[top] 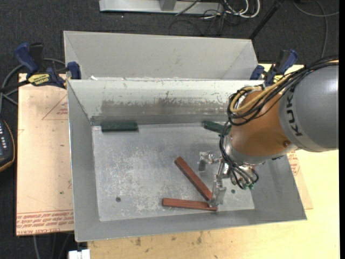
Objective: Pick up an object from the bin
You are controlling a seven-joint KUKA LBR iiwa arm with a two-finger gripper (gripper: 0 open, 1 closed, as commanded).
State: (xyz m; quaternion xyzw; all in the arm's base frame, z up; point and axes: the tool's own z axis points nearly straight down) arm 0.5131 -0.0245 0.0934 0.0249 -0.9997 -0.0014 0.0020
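Two reddish-brown flat sticks lie in the front right part of the bin and meet in a V. One stick runs diagonally from the middle down to the right. The other stick lies nearly level along the front. My gripper hangs under the orange-covered wrist and points down at the spot where the two sticks meet. Its tip is right at the diagonal stick's lower end. Whether it touches either stick I cannot tell.
A dark green block lies against the back wall at the left. A second dark green piece shows at the back right, partly behind the arm. The arm covers the bin's right side.
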